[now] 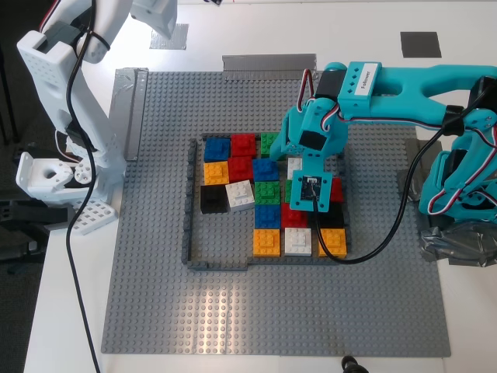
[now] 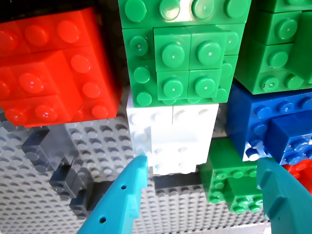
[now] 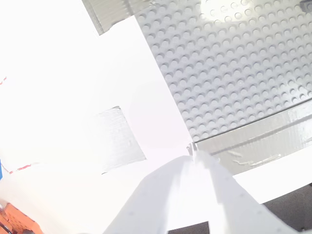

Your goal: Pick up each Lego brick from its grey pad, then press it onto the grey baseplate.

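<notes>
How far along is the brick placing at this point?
The grey pad is bare, and coloured bricks fill much of the frame on the grey baseplate. In hand: my first gripper hovers, jaws open, at a white brick, gripping nothing. Left: a tilted white brick looks not pressed down. My second gripper is shut, away from the bricks.

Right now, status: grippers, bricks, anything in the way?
My first gripper open, empty, over white brick on grey baseplate. My second gripper shut, empty, off the plate. Green bricks crowd the white one.
</notes>
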Robot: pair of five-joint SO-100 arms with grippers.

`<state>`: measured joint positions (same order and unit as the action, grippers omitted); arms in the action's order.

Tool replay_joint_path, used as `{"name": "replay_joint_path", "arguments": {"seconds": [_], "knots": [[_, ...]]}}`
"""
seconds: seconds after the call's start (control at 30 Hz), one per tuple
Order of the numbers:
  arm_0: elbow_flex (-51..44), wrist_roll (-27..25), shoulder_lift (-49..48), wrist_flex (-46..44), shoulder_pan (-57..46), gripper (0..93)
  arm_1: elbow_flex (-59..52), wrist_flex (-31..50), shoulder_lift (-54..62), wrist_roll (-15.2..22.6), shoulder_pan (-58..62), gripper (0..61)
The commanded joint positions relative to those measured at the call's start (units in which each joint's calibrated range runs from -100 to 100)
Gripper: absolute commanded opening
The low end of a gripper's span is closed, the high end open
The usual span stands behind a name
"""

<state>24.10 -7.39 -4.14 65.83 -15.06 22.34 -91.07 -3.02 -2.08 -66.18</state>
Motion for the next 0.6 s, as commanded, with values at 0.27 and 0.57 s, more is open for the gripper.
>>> {"name": "replay_joint_path", "arguments": {"seconds": [0.27, 0.57], "knots": [[-6.0, 0.0, -0.8, 6.3, -1.0, 25.4, -1.3, 2.3, 4.5, 0.2, -0.4, 0.2], [-12.7, 0.0, -0.8, 10.3, -1.4, 25.4, -1.6, 2.1, 4.4, 0.6, -0.2, 0.2]]}}
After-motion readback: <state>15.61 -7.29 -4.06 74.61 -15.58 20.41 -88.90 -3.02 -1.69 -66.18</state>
